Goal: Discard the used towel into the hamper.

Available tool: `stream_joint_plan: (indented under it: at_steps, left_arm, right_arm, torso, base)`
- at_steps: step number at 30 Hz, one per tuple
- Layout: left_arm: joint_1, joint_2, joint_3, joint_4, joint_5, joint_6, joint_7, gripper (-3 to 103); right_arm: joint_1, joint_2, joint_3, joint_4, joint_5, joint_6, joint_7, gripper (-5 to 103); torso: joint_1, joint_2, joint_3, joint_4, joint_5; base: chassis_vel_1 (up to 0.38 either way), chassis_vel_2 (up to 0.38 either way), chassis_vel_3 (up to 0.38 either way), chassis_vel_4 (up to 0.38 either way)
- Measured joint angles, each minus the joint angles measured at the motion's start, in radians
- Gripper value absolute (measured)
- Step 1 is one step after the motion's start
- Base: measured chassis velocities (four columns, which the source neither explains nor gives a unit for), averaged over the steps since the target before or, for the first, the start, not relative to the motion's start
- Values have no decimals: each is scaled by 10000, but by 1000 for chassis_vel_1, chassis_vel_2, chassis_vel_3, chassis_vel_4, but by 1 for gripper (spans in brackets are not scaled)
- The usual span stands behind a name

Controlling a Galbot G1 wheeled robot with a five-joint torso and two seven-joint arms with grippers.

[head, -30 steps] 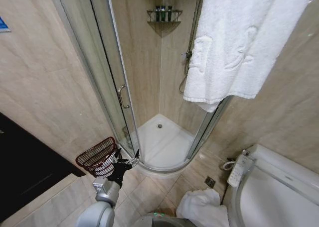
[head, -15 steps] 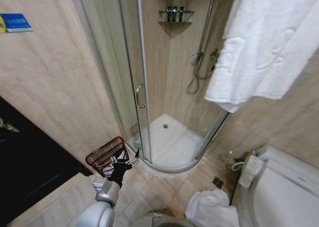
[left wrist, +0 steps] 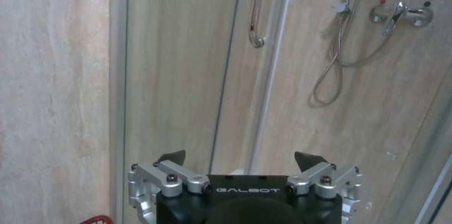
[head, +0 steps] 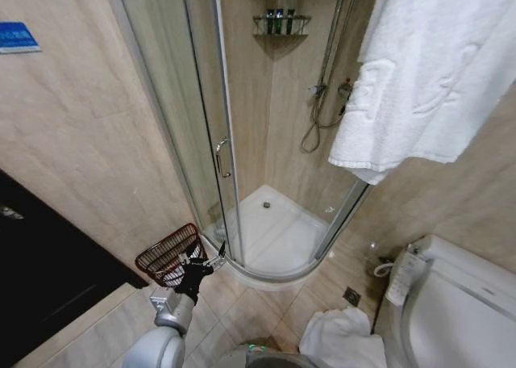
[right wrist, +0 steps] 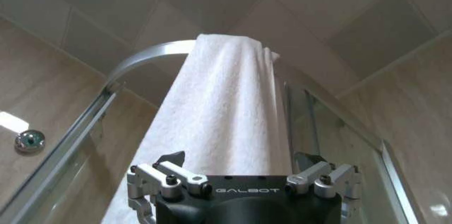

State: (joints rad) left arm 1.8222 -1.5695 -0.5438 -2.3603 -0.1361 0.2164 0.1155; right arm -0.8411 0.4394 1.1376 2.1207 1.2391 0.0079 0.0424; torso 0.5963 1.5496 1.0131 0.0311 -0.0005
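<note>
A large white towel (head: pixel 427 77) hangs over the curved top rail of the shower at the upper right. In the right wrist view the same towel (right wrist: pixel 226 118) drapes down just in front of my right gripper (right wrist: pixel 240 158), which is open with nothing between its fingers. The hamper (head: pixel 168 253), a small reddish-brown wire basket, stands on the floor by the wall next to the shower door. My left gripper (head: pixel 208 263) hovers low beside the hamper's rim. In the left wrist view that gripper (left wrist: pixel 240 158) is open and empty, facing the shower glass. A crumpled white towel (head: pixel 343 340) lies on the floor.
The glass shower enclosure with its door handle (head: pixel 219 158) and white tray (head: pixel 278 235) fills the middle. A toilet (head: pixel 451 303) stands at the lower right. A dark door (head: pixel 40 271) is at the left. Open floor tiles lie between the hamper and the crumpled towel.
The whole head picture has shifted, so the camera has moved. My left arm keeps its pose beside the hamper, and the towels stay where they were.
</note>
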Motion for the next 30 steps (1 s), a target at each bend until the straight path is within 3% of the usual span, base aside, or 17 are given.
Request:
stream_joint_plan:
  at_steps: [10, 15, 23, 30]
  left_arm:
    - [0, -3, 0, 0, 0, 0, 0, 100]
    - [-1, -2, 0, 0, 0, 0, 0, 100]
    - [0, -2, 0, 0, 0, 0, 0, 100]
    - [0, -4, 0, 0, 0, 0, 0, 100]
  right_arm:
    - [770, -1324, -39, -875, 1071, -281, -124, 100]
    - [520, -1204, 228, -575, 1223, -617, -110, 100]
    - [125, -954, 399, -230, 1106, -429, 107, 100]
    - [149, -918, 510, -64, 780, -916, 328, 100]
  torso:
    - [0, 1, 0, -3, 5]
    - [-1, 2, 0, -3, 5]
    - [0, 2, 0, -2, 6]
    - [-1, 2, 0, -2, 5]
  base:
    - [0, 0, 0, 0]
    - [0, 0, 0, 0]
    - [0, 0, 0, 0]
    - [0, 0, 0, 0]
